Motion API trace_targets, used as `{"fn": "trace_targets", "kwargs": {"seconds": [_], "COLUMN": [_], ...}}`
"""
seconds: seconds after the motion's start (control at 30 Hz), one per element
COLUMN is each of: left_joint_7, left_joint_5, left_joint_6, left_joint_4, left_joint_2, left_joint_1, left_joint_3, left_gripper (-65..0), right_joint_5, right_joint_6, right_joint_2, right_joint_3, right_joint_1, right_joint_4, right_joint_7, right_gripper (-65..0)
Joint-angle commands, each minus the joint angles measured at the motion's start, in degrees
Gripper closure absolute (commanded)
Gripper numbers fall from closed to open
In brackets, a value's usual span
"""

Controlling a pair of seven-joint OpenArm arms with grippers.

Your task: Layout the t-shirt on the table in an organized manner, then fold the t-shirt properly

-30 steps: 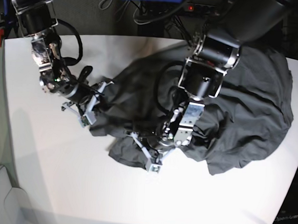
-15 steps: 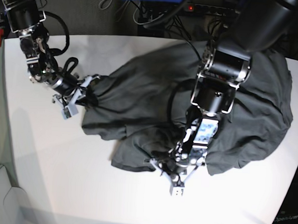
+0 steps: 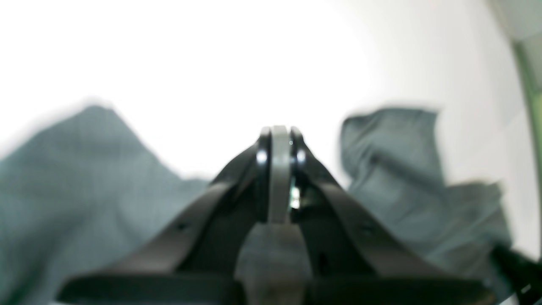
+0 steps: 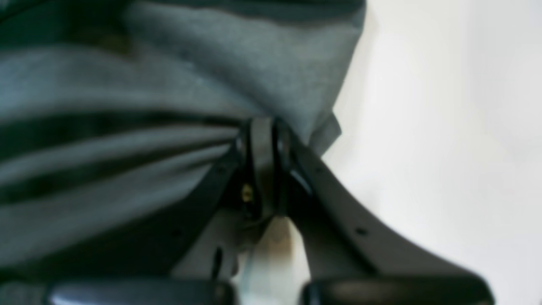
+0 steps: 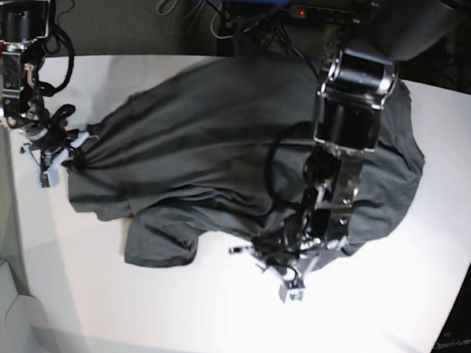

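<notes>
T-shirt (image 5: 221, 152) is lying spread and rumpled on your white table (image 5: 95, 296). Your right gripper (image 5: 53, 161) is pinching its edge; your left gripper (image 5: 287, 280) is closed and empty.

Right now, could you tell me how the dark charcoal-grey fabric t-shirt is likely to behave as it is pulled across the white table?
The dark charcoal-grey fabric t-shirt looks floppy: it gathers into taut pleats at the right gripper. It probably drags along rather than keeping its shape, given the loose folds on the white table. It seems light, since a pinch at one point appears to move it.

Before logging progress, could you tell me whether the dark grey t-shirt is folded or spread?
Neither: the dark charcoal-grey fabric t-shirt lies partly spread but rumpled on the white table, creases gathering at its left edge.
</notes>
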Motion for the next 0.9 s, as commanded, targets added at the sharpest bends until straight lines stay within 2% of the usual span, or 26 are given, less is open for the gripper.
{"fn": "trace_targets", "kwargs": {"seconds": [0.0, 0.13, 0.4, 0.7, 0.87], "left_joint_7": [-2.0, -6.9, -7.8, -7.5, -7.5], "left_joint_5": [-0.5, -0.5, -0.7, -1.0, -1.0], "left_joint_6": [-0.2, -0.2, -0.2, -0.2, -0.2], "left_joint_4": [0.8, 0.6, -0.1, 0.2, 0.4], "left_joint_2": [-0.5, -2.0, -7.2, -10.9, -11.5], "left_joint_1": [-0.6, 4.1, 8.9, 11.5, 12.1], "left_joint_3": [0.4, 0.2, 0.0, 0.0, -0.1], "left_gripper": [-0.3, -0.3, -0.3, -0.3, -0.3], "right_joint_5": [-4.9, -4.9, -4.9, -4.8, -4.8], "right_joint_6": [-2.4, -2.4, -2.4, -2.2, 2.8], "right_joint_2": [0.6, 0.4, -2.0, -4.4, -6.8], "right_joint_3": [0.2, 1.0, 2.7, 2.3, 0.8], "right_joint_1": [-2.6, -4.5, -4.4, -0.1, -1.4], "right_joint_4": [0.8, 9.7, 19.3, 25.7, 28.2], "right_joint_7": [-9.6, -9.9, -10.7, -21.2, -27.4], "right_gripper": [0.0, -0.1, -0.3, -0.3, -0.3]}}
